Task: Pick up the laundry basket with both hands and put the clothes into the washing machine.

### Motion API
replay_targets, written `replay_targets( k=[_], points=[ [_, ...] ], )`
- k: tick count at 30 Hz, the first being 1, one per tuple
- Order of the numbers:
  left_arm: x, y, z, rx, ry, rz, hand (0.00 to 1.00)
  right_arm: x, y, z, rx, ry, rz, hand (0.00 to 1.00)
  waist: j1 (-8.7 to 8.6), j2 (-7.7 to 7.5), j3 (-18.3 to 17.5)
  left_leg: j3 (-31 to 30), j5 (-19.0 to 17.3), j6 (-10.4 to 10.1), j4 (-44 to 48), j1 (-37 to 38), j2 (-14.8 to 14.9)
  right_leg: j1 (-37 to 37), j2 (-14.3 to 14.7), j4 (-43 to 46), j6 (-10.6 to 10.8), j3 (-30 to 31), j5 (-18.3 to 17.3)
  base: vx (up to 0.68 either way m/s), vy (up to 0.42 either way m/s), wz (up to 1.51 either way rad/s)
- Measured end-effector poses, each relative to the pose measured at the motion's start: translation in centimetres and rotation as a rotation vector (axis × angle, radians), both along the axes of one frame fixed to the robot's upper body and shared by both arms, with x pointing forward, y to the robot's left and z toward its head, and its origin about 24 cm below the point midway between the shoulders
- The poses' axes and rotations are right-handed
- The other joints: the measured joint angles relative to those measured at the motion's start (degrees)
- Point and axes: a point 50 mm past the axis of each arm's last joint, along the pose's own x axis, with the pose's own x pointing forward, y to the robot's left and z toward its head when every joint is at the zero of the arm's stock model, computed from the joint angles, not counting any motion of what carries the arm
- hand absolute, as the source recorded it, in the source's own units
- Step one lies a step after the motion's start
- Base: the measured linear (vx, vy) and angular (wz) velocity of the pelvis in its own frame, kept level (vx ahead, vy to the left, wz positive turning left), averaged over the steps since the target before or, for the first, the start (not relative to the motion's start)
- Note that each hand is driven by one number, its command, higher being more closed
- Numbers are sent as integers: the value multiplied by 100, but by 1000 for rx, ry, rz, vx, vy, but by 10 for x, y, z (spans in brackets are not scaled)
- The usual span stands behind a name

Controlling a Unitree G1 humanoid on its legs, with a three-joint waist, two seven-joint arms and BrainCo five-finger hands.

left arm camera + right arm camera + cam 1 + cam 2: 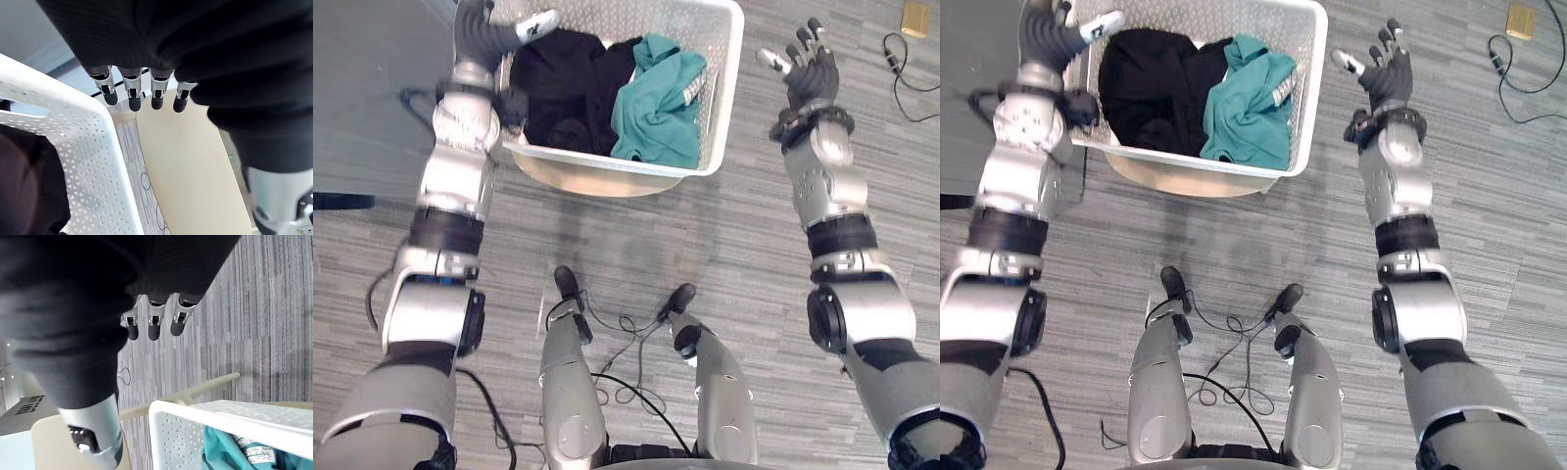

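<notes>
Loosely splayed, right robot hand (808, 73) beside basket (722, 98).

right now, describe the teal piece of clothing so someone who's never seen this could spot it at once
Find the white perforated laundry basket on a pale chair ahead of the robot. Inside it, on the side nearer the open right hand, lies the crumpled teal garment. It is the only coloured piece there, set against the black clothes beside it.
</notes>
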Motion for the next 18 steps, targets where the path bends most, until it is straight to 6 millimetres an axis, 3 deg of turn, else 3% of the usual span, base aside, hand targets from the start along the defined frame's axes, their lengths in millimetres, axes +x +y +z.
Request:
replay_targets(
  k=[3,4,6,8,10,11,12,13,14,15,16,17,18],
  points=[
    [-27,25,-57,-130,46,68,0,-38,-24,-50,-44,10,-75,0,9,-6,-3,-23,-178,-88,675,460,98,652,-154,444,9,15,-451,155,-2,12],
    [-32,29,-67,-148,57,87,0,-46,-29,-59,-57,19,-97,0,18,-10,-9,-29,-195,-112,721,567,94,758,-189,519,31,22,-523,162,-39,11],
    [-51,48,-105,-216,122,168,0,-69,-48,-103,-73,119,-174,0,19,-117,-105,-134,-237,-158,712,917,-38,1005,-316,839,126,61,-882,107,-73,21],
    [-76,58,-158,-313,248,241,0,-99,-57,-162,-52,300,-243,0,-17,-124,-109,-513,-379,-312,628,1333,-112,1527,-336,1019,106,-86,-1251,111,-137,48],
    [-97,55,-190,-372,327,261,0,-123,-56,-200,-20,425,-253,0,-64,-123,-109,-827,-377,-316,616,1513,-123,1853,-305,1080,64,-245,-1341,108,-129,47],
    [-117,48,-220,-437,410,272,0,-148,-56,-232,13,537,-268,0,-65,-134,-134,-1111,-303,-399,711,1590,-156,2167,-271,1029,38,-370,-1425,88,-98,52],
    [-125,45,-231,-466,440,280,0,-159,-57,-243,35,579,-285,0,-68,-140,-177,-1280,-215,-427,882,1448,-196,2268,-248,950,7,-398,-1444,121,-85,78],
    [-137,37,-250,-531,495,287,0,-181,-57,-268,80,675,-322,0,-74,-190,-393,-1538,-582,-664,584,1163,-494,2296,-309,874,26,-514,-1455,53,-12,71],
    [-143,32,-258,-558,520,282,0,-195,-58,-281,92,736,-345,0,-59,-159,-521,-1493,-120,-374,201,1187,-640,2271,-343,921,47,-652,-1467,188,-8,90],
    [-153,24,-271,-589,566,271,0,-213,-55,-301,101,837,-361,0,-93,-133,-585,-1116,95,-20,105,1205,-611,2193,-547,1479,-19,-875,-1443,105,-25,99],
    [-159,19,-281,-629,599,276,0,-229,-39,-326,151,951,-330,0,-137,3,-763,-891,368,337,-561,1315,-471,1837,-219,1225,103,-794,-1745,92,-114,95],
    [-162,19,-283,-641,604,282,0,-233,-30,-333,172,984,-314,0,-157,-26,-880,-833,319,293,-838,1445,-459,1798,82,423,41,-801,-1613,-35,-151,75],
    [-167,20,-289,-644,621,288,0,-239,-17,-341,198,1022,-288,0,-217,-37,-898,-488,-366,301,-149,1511,-323,1919,302,-364,-17,-831,-1130,-60,-135,22]
  ],
)
